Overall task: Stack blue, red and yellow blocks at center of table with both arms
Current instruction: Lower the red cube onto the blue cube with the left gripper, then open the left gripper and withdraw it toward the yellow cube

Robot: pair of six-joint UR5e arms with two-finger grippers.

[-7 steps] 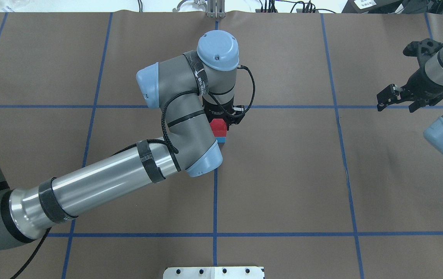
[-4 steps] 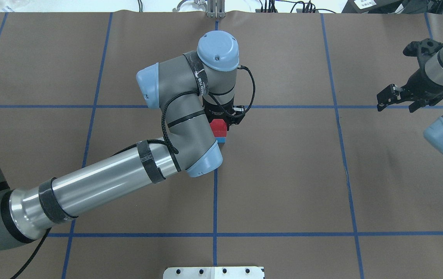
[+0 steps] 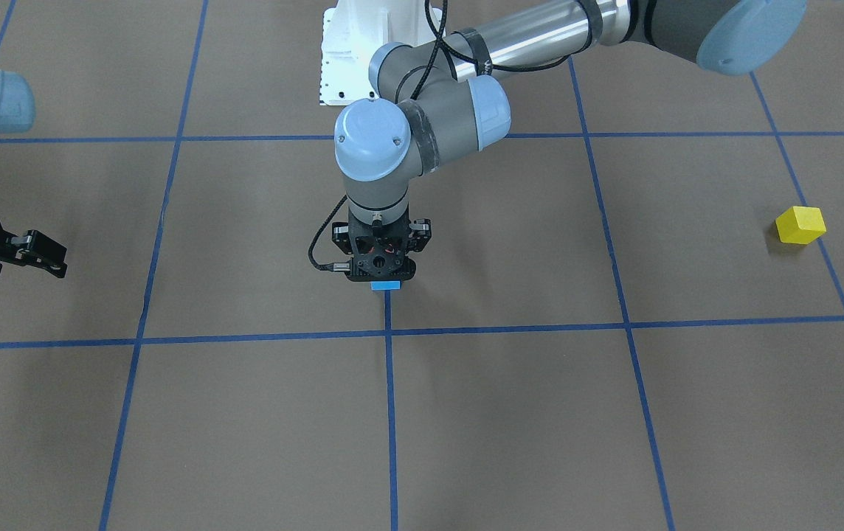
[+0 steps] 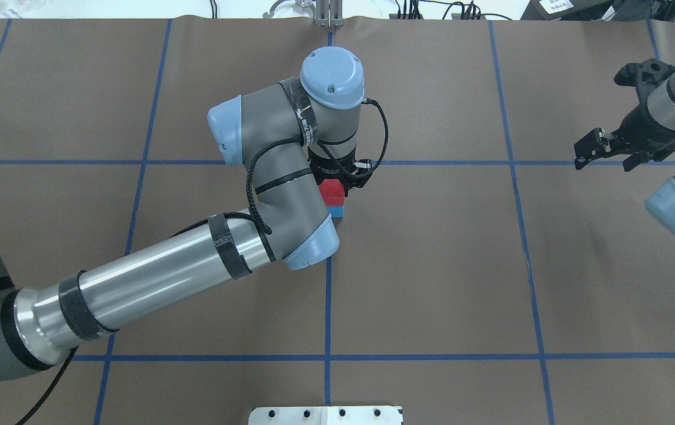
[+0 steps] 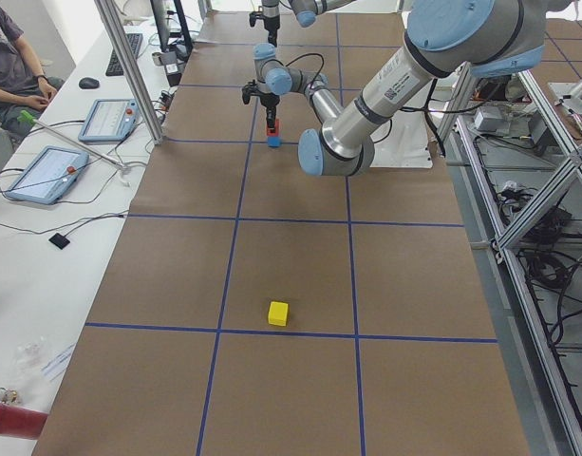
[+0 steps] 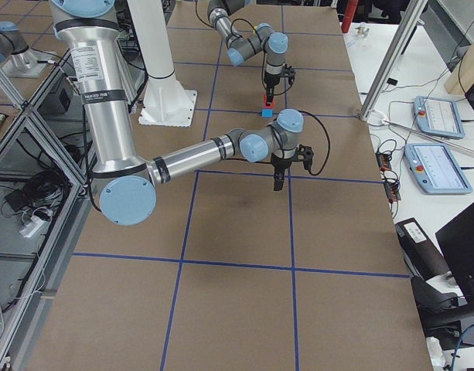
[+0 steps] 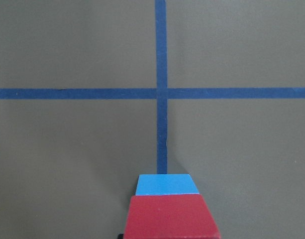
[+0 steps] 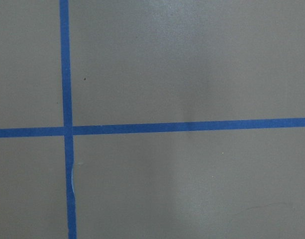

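Just on the robot's side of the blue tape cross (image 7: 161,93) at the middle of the wide matte brown table (image 4: 432,265), the small matte red cube (image 7: 169,216) sits on the small matte light-blue cube (image 7: 167,184). The black left gripper (image 3: 383,265) straddles the red one from above. The risk lies in the let-go: if the jaws part unevenly, or the arm lifts while a pad drags, the red cube could twist or slide off. That would leave the 2-high stack a poor base for the 3rd piece. Well away from the cross on the robot's right, the black right gripper (image 4: 604,162) hangs spread and empty. Well away on the opposite side lies the small matte yellow cube (image 3: 800,225), alone. Bringing it in means a long carry onto a narrow top, where a hard touchdown could topple everything. The red cube seems squarely seated, and the left wrist view shows it up close. The left wrist covers its fingers from overhead and the gripper body hides them from the front, but it still clamps the red cube. The yellow cube falls outside the overhead view.
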